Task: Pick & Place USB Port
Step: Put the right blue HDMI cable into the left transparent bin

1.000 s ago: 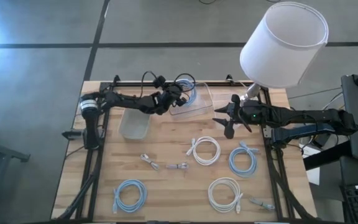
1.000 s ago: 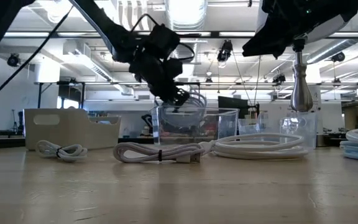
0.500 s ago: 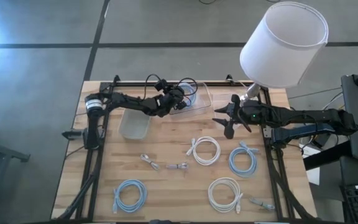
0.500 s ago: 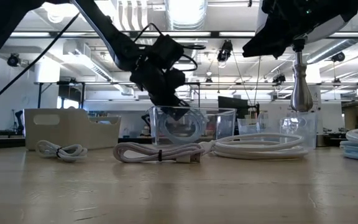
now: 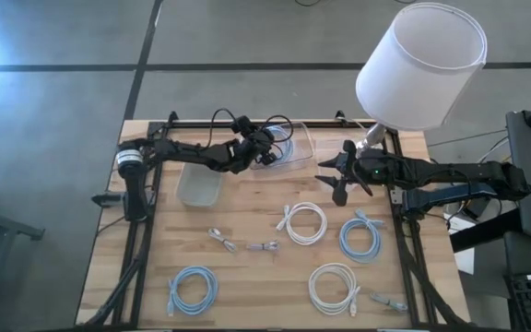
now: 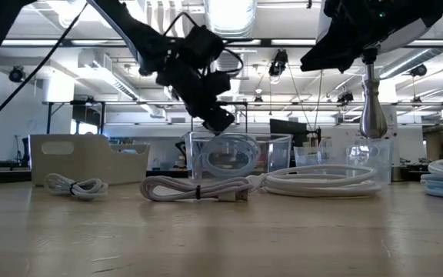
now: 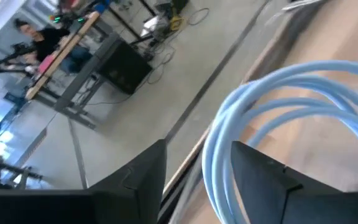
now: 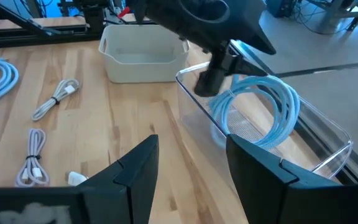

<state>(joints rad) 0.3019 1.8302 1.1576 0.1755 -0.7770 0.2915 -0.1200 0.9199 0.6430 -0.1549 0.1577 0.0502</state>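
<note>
A light-blue cable coil (image 8: 260, 102) stands tilted on its edge inside the clear bin (image 8: 303, 143) at the table's far middle (image 5: 289, 152). My left gripper (image 6: 220, 123) hangs open just above the bin's rim. The coil's top (image 7: 278, 106) lies right below and between its fingertips, apart from them in the low view. My right gripper (image 5: 335, 180) hovers open to the right of the bin, with nothing between its fingers (image 8: 135, 168).
A white bin (image 5: 199, 184) sits left of the clear one. White coils (image 5: 304, 223) (image 5: 332, 288), blue coils (image 5: 361, 238) (image 5: 193, 289) and small grey cables (image 5: 221, 239) (image 5: 264, 246) lie on the near half. A lamp (image 5: 420, 65) stands at the far right.
My left gripper dipped into the clear bin with the blue coil, opened and let it go. It then rose above the rim. The coil dropped from rim height and now rests inside the bin.
</note>
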